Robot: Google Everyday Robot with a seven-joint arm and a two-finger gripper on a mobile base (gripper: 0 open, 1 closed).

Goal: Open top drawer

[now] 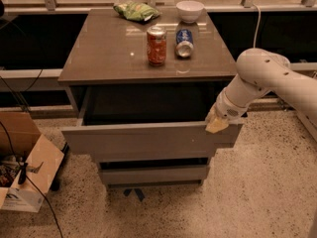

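The wide glossy grey-brown top drawer (143, 140) stood open; the beige tool (217, 124) sat at its right rim, likely for pulling; whether it was clenched or released, I could not tell.

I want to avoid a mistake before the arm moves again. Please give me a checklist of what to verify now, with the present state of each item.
1. Top drawer pulled out: ok, its dark inside shows behind the front panel.
2. Gripper at the drawer: ok, it is at the right end of the panel's top edge.
3. Firm hold on the panel: cannot tell.
4. Drawer at its full travel: cannot tell.
5. Cardboard box out of the drawer's path: ok, it lies on the floor off to the left.
6. Red can upright on the tabletop: ok.
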